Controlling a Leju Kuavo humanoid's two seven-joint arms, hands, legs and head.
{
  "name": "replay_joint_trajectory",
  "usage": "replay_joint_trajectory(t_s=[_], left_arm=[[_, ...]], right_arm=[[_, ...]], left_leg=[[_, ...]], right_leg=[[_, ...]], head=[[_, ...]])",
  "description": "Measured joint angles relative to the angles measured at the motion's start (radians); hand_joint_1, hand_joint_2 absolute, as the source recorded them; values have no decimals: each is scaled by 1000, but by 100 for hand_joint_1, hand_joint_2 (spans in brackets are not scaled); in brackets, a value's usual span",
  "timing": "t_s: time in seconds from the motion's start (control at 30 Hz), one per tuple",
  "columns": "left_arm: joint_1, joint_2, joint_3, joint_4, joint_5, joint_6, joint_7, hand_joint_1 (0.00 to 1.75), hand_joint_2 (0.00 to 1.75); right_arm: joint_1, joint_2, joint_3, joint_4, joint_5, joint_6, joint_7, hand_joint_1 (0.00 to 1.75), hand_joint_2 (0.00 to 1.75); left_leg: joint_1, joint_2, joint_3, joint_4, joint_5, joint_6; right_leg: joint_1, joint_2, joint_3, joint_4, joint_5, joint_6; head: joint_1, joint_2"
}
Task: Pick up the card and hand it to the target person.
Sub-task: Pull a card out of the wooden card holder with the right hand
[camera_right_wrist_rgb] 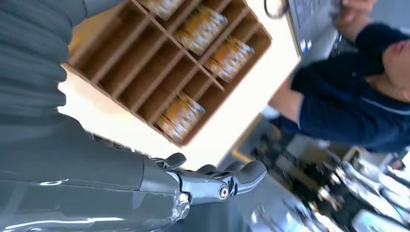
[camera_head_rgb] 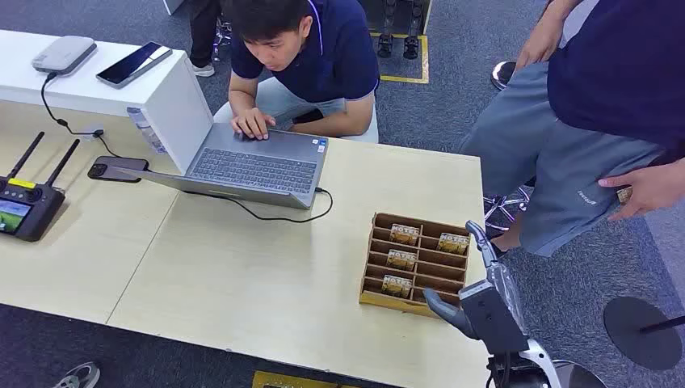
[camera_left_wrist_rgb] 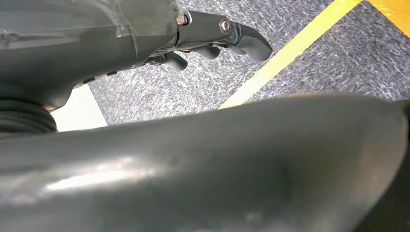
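1. R hand [camera_head_rgb: 476, 291] hung at the table's [camera_head_rgb: 266, 299] near right corner, just beside the wooden card rack [camera_head_rgb: 416, 265], on its right side; thumb pointed toward the rack's front edge, fingers [camera_head_rgb: 482, 242] up and spread, nothing held.
2. R wrist view: same hand [camera_right_wrist_rgb: 212, 181] with fingers loosely extended, empty, the rack [camera_right_wrist_rgb: 140, 92] beyond it.
3. Cards sat upright in the rack's slots, four seen: back left card [camera_head_rgb: 405, 234], back right card [camera_head_rgb: 453, 243], middle card [camera_head_rgb: 401, 259], front card [camera_head_rgb: 397, 285]. None touched by the hand.
4. L hand [camera_left_wrist_rgb: 217, 41] hung over grey carpet w/ a yellow floor line [camera_left_wrist_rgb: 290, 53]; fingers slightly curled, apart, holding nothing.
5. Seated person [camera_head_rgb: 303, 61] worked a laptop [camera_head_rgb: 250, 166] at the table's far side.
6. Standing person [camera_head_rgb: 598, 121] was right of the table, near the rack's end, one hand [camera_head_rgb: 650, 187] at the hip.
7. Remote controller [camera_head_rgb: 24, 202] and phone [camera_head_rgb: 117, 168] lay at the table's left.
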Motion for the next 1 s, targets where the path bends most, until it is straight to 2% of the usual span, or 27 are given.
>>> replay_joint_trajectory(t_s=[0.13,0.27,0.3,0.4,0.43,0.57,0.7,0.73,0.77,0.8,0.87,0.9,0.93,1.0], left_arm=[[0,-3,0,0,-7,3,-2,0,0],[-1,-5,-1,0,-21,2,-3,0,0],[-1,-6,-1,0,-27,1,-1,0,0],[-2,-9,-2,0,-45,-9,8,0,0],[-3,-10,-2,0,-51,-13,10,0,0],[-4,-12,-7,0,-64,-19,15,0,0],[-5,-12,-10,0,-64,-20,16,0,0],[-5,-12,-10,0,-65,-20,16,0,0],[-5,-12,-10,0,-66,-20,16,0,0],[-5,-12,-10,0,-69,-20,15,0,0],[-7,-12,-11,0,-76,-19,12,0,0],[-9,-12,-11,0,-79,-19,10,0,0],[-11,-12,-11,0,-80,-19,9,0,0],[-15,-13,-14,0,-81,-21,9,0,0]], right_arm=[[-12,33,8,19,52,-11,18,0,175],[-36,71,23,53,263,-35,91,1,175],[-45,81,28,65,330,-36,115,11,175],[-73,105,44,104,489,-31,177,119,175],[-83,112,48,118,523,-29,192,145,175],[-121,133,60,182,586,-29,223,145,175],[-143,146,65,228,591,-29,228,175,175],[-146,149,67,239,595,-30,230,172,175],[-150,151,70,249,601,-31,234,161,175],[-153,153,72,259,609,-33,239,137,175],[-162,154,76,278,621,-38,251,59,175],[-167,154,76,288,623,-40,256,30,175],[-172,154,77,298,622,-43,261,13,175],[-181,154,76,319,618,-47,268,17,175]], left_leg=[[0,0,0,0,0,0],[0,0,-1,0,0,0],[0,0,-1,0,0,0],[0,0,-1,0,0,0],[0,0,0,0,0,0],[0,0,0,0,0,0],[0,0,0,0,0,0],[0,0,0,0,0,0],[0,0,0,0,0,0],[0,0,0,0,0,0],[0,0,-1,0,0,0],[0,0,-1,0,0,0],[0,0,0,0,0,0],[0,0,0,0,0,0]], right_leg=[[0,0,0,0,0,0],[0,0,0,0,0,0],[0,0,0,0,0,0],[0,0,0,0,0,0],[0,0,0,0,0,0],[0,0,0,0,0,0],[0,0,0,0,0,0],[0,0,0,0,0,0],[0,0,0,0,0,0],[0,0,0,0,0,0],[0,0,0,0,0,0],[0,0,0,0,0,0],[0,0,0,0,0,0],[0,0,0,0,0,0]], head=[[0,0],[0,0],[0,0],[0,0],[0,0],[0,0],[0,0],[0,0],[0,0],[0,0],[0,0],[0,0],[0,0],[0,0]])
